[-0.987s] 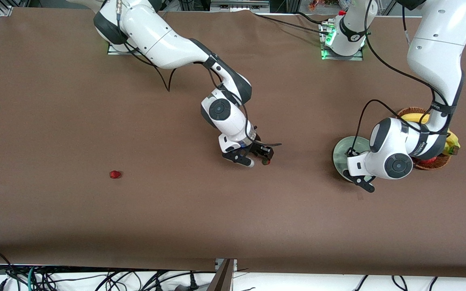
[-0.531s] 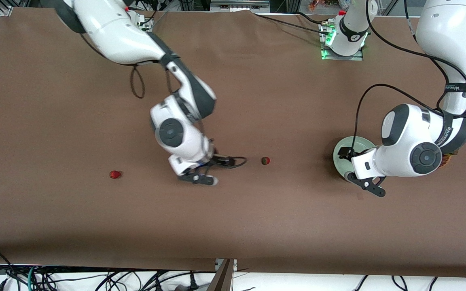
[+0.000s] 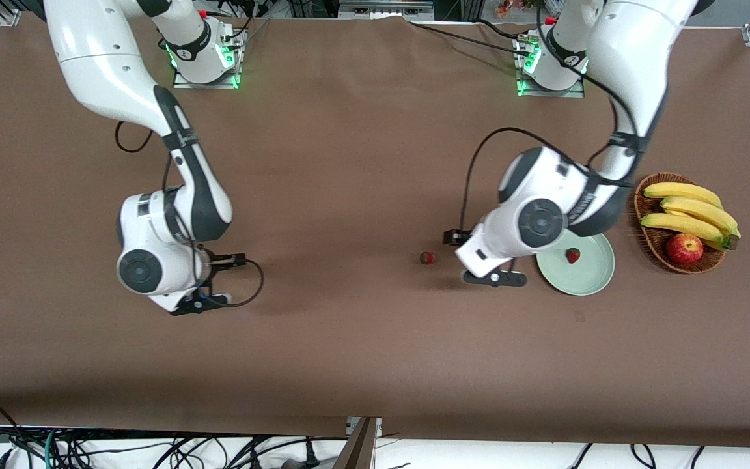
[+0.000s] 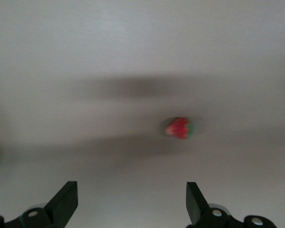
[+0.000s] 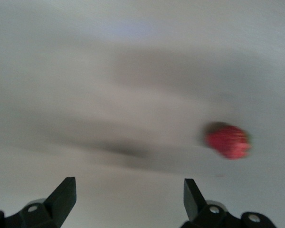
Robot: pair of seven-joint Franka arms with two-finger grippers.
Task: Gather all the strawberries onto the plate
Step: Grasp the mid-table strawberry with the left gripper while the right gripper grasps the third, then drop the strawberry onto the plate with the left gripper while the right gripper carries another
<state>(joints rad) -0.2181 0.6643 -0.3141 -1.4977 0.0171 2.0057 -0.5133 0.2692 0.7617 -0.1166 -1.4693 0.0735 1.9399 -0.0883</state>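
One strawberry (image 3: 573,255) lies in the plate (image 3: 586,281). The left gripper (image 3: 483,258) hovers with jaws wide and empty beside a second strawberry (image 3: 426,258) on the tabletop (image 3: 349,163), probably to take it. The right gripper (image 3: 213,281), also wide and empty, approaches the third strawberry (image 5: 228,141).

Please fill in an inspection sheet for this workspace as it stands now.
Surface: brown table, flat.
Job's things: one strawberry in the plate; middle strawberry on the table beside the left gripper; third strawberry on the table under the right gripper.
Clutter: basket with bananas and apple.
Grippers: both open, empty.
Cables: bundle along the table's near edge.
Surroundings: metal frames and equipment beyond the table's far edge.
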